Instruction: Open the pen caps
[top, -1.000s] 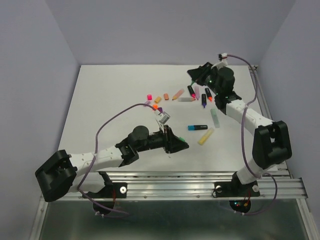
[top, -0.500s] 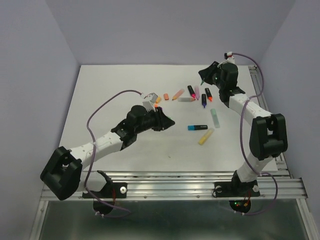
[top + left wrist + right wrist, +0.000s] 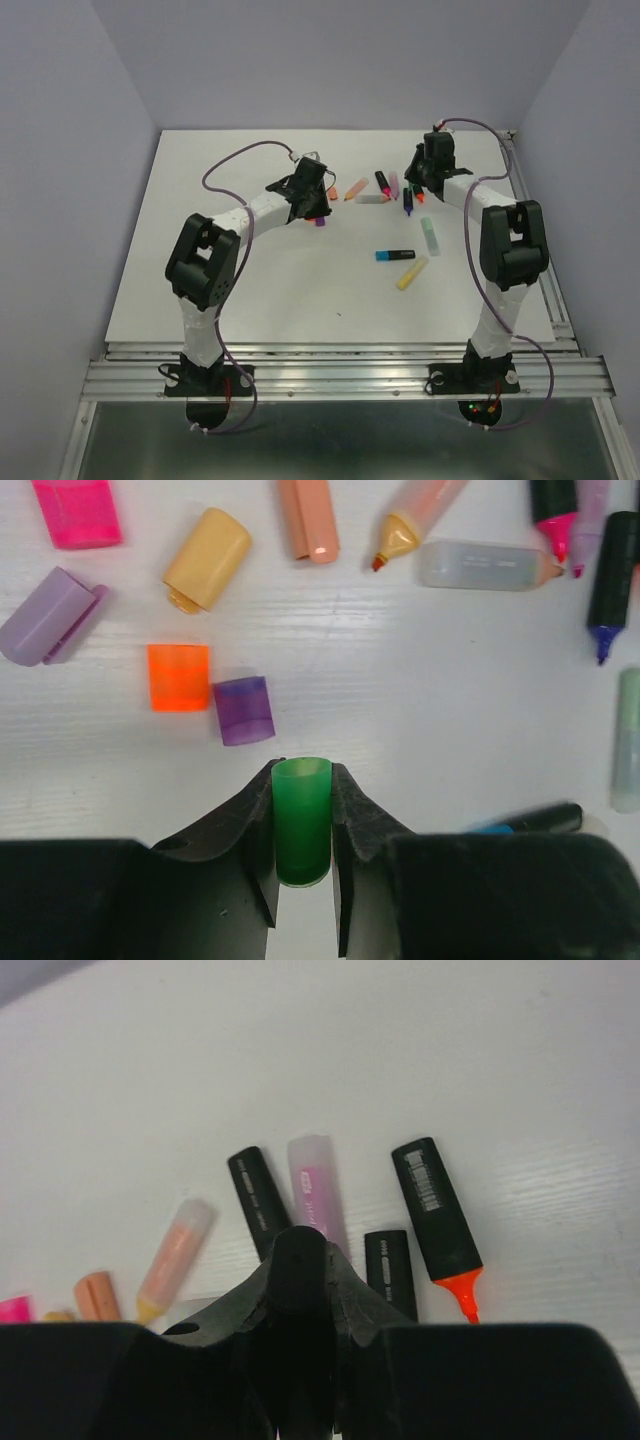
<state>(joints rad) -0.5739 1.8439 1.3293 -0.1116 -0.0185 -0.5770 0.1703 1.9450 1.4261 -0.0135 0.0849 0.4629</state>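
Up close, the left wrist view shows what the overhead view cannot: the left jaws are clamped on a green cap (image 3: 301,820), a smooth translucent stub standing upright between them. Just past it, at 11 o'clock, a purple cap (image 3: 245,710) lies touching or nearly touching an orange cap (image 3: 178,677). Farther out lie a lilac cap (image 3: 47,630), a yellow cap (image 3: 207,559) and a pink cap (image 3: 77,512).

From overhead those caps are mostly hidden under the left arm (image 3: 265,205). That view does show three pens lying apart at 4 o'clock from the table's (image 3: 250,290) centre: a blue-ended pen (image 3: 396,255), a yellow pen (image 3: 411,273) and a mint pen (image 3: 429,236).

The right wrist view shows the right jaws closed on a held pen (image 3: 298,1255), of which only a rounded matt black end shows. Beyond it on the table lie an orange-tipped pen (image 3: 437,1225) at 1 o'clock and a frosted pink pen (image 3: 318,1195) at 12 o'clock.

The clutter sits toward 1 o'clock on the table. Bare white, faintly grained surface runs from 6 round to 9 o'clock, and a metal rail (image 3: 350,365) borders the near edge.
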